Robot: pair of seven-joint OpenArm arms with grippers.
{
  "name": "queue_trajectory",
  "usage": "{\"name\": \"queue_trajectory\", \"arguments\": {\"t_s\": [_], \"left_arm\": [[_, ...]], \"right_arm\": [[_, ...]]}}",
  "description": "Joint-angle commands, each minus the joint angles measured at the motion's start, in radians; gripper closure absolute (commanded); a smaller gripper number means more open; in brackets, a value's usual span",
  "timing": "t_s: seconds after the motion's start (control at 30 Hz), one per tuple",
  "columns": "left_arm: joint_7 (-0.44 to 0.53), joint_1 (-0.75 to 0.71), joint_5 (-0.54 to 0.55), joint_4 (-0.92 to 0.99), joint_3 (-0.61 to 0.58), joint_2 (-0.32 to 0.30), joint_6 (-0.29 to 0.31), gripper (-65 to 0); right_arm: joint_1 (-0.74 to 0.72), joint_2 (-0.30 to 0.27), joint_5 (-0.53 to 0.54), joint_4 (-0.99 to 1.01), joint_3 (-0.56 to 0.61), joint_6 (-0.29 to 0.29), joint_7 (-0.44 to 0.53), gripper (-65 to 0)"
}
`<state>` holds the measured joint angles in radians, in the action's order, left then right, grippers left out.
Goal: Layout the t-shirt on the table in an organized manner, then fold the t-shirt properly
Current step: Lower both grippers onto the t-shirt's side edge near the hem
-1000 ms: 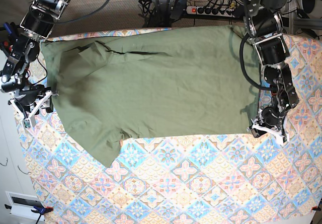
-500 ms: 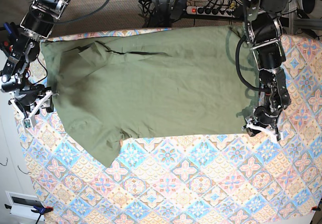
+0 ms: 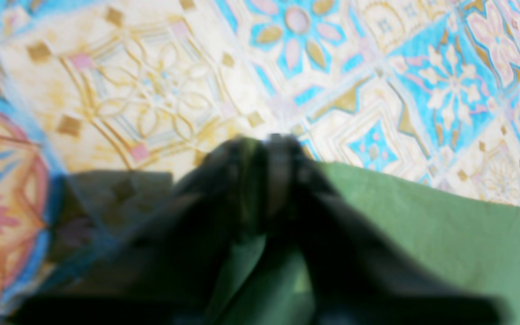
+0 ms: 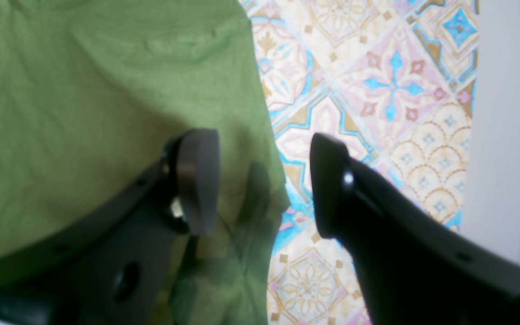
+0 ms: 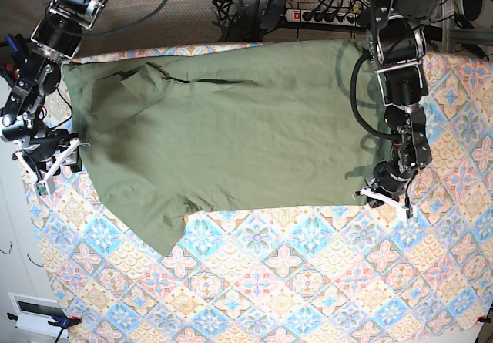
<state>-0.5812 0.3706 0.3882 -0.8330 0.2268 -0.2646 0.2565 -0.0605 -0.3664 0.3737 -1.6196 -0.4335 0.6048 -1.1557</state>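
Note:
The olive-green t-shirt (image 5: 231, 135) lies spread across the far half of the table (image 5: 308, 281), with one sleeve pointing toward the front left. My left gripper (image 5: 383, 197) sits at the shirt's near right corner. In the left wrist view this gripper (image 3: 264, 146) is blurred, its fingers nearly together with a strip of the t-shirt (image 3: 445, 234) between them. My right gripper (image 5: 60, 164) stands open at the shirt's left edge. In the right wrist view it (image 4: 264, 180) straddles that edge: one pad over the t-shirt (image 4: 84, 113), the other over the table (image 4: 377, 90).
A power strip (image 5: 323, 15) and cables lie behind the table's far edge. White floor borders the table's left side (image 4: 503, 135). A clamp (image 5: 65, 321) grips the front left corner. Patterned cloth (image 3: 151, 90) stretches in front of the shirt.
My left gripper has slid leftward at the shirt's near right corner and is closing on the cloth. The right arm has stayed put.

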Motion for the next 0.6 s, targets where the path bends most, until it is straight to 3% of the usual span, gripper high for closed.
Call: {"name": "queue_trajectory", "arguments": {"t_s": [0.0,0.3,0.43,0.57], "left_arm": [[-0.024,0.015,0.001,-0.012,0.001,-0.005,0.005,0.0],[-0.024,-0.069,-0.001,-0.194,0.001,-0.009,0.005,0.0],[-0.024,-0.118,-0.001,-0.268,0.003,-0.009,0.005,0.0],[-0.024,-0.158,0.001,-0.328,0.003,-0.011,0.005,0.0]], "right_arm": [[-0.019,-0.021,0.009,-0.021,-0.006,0.000,0.019,-31.1],[-0.065,-0.023,0.003,-0.006,0.008,0.000,0.021,-31.0],[-0.126,-0.026,0.001,0.061,0.088,0.000,0.024,-31.0],[-0.200,-0.030,-0.008,0.123,0.172,0.000,0.089,-31.0]]}}
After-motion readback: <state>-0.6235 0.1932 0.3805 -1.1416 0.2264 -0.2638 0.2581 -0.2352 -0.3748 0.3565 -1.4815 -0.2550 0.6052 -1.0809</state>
